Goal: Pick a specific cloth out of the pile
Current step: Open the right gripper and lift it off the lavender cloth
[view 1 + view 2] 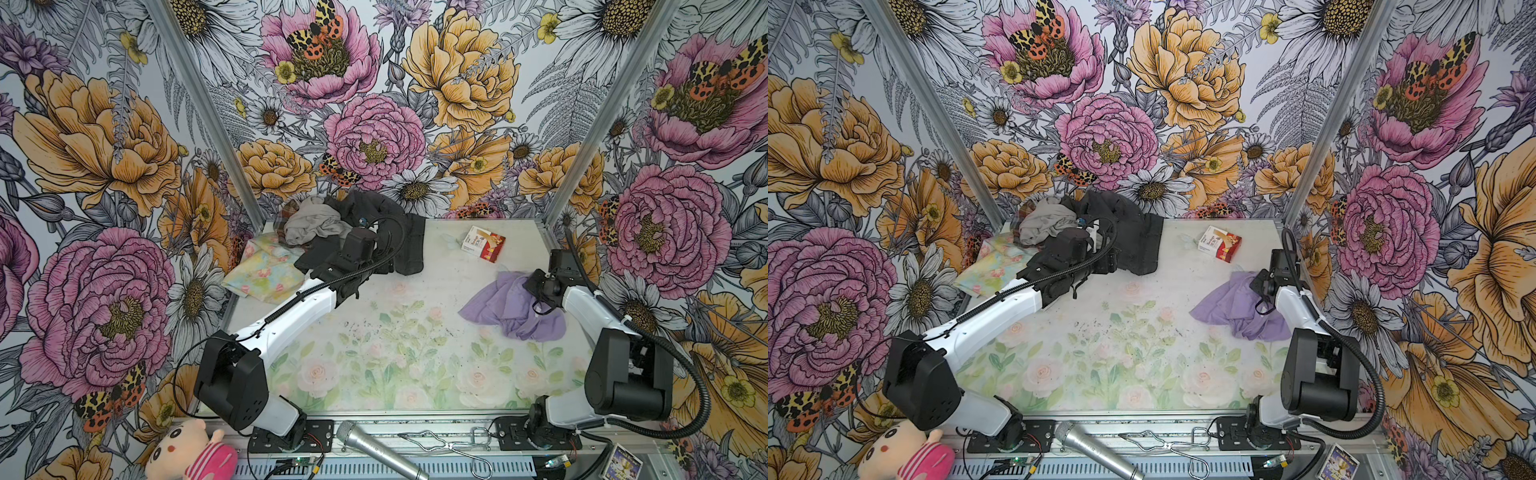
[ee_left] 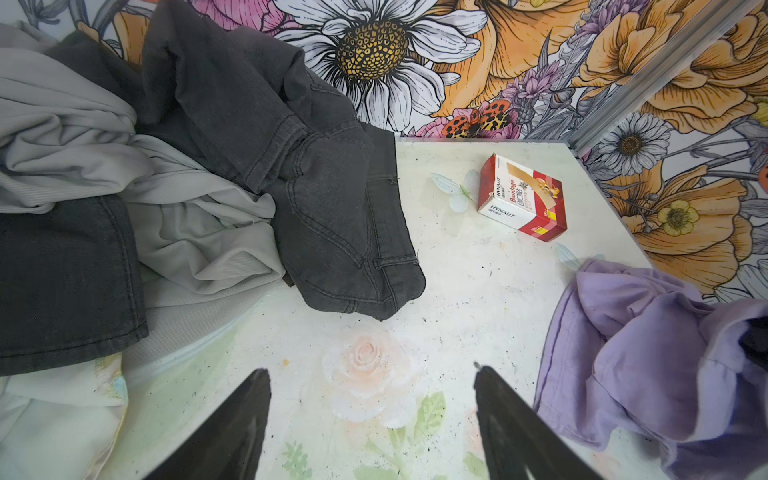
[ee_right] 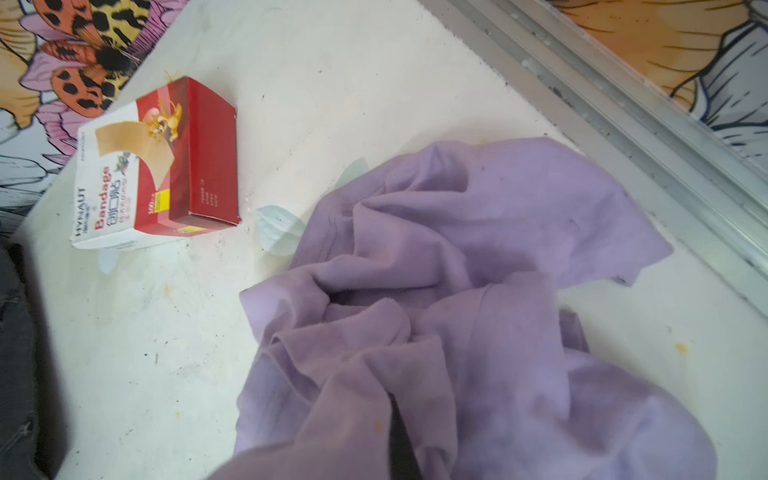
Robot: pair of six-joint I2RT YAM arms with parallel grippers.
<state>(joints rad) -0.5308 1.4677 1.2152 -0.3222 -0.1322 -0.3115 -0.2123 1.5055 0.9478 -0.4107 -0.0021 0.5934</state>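
Lavender cloth in folds around right pincer

The left arm and right arm carry white link shells, black joint housings and black corrugated cable conduit. The left gripper has black tapered fingers.

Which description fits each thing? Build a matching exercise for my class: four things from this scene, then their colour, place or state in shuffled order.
1 lavender cloth
2 bandage box
3 left gripper
4 jeans

A open above the bare table
B red and white
C charcoal, in the pile
D apart from the pile, right gripper shut on it

Pairs: 1-D, 2-B, 3-A, 4-C
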